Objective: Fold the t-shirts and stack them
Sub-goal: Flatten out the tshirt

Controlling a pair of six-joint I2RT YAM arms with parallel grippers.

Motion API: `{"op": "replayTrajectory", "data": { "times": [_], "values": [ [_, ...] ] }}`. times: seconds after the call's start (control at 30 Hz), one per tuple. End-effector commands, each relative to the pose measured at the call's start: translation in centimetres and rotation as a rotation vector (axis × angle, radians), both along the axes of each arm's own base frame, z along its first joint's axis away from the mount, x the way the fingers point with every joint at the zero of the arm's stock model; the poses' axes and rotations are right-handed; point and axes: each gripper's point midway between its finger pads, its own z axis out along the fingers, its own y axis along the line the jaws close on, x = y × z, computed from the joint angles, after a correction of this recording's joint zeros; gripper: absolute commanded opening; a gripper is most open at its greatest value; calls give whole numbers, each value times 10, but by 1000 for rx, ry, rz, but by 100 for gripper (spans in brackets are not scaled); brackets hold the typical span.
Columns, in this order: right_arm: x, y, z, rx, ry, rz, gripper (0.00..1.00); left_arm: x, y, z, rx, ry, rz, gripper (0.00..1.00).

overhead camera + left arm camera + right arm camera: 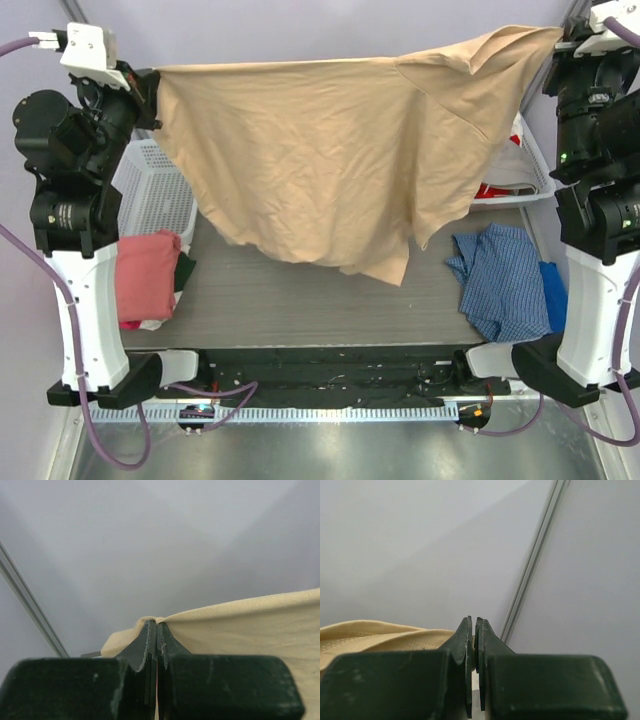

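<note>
Tan t-shirt in both clenched pincers

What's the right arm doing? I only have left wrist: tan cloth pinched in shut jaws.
Observer: The right gripper is shut on the tan t-shirt at its opposite end, raised at far right.
Operator: Shirt spread out?
Observer: Yes, stretched across from the left gripper, its lowest corner hanging over the middle of the table.
Operator: Other shirts?
Observer: A salmon-pink t-shirt lies folded at the table's left edge.
</note>
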Motion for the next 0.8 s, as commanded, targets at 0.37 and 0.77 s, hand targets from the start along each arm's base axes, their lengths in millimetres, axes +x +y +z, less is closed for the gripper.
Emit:
{"op": "replayTrajectory", "data": {
  "times": [0.37,0.77],
  "values": [
    [92,-16,-12,-57,26,-205,1,160,53,-42,69,92,309,0],
    [93,-27,16,-23,-71,-230,1,153,75,9,-41,-85,419,0]
  ]
}}
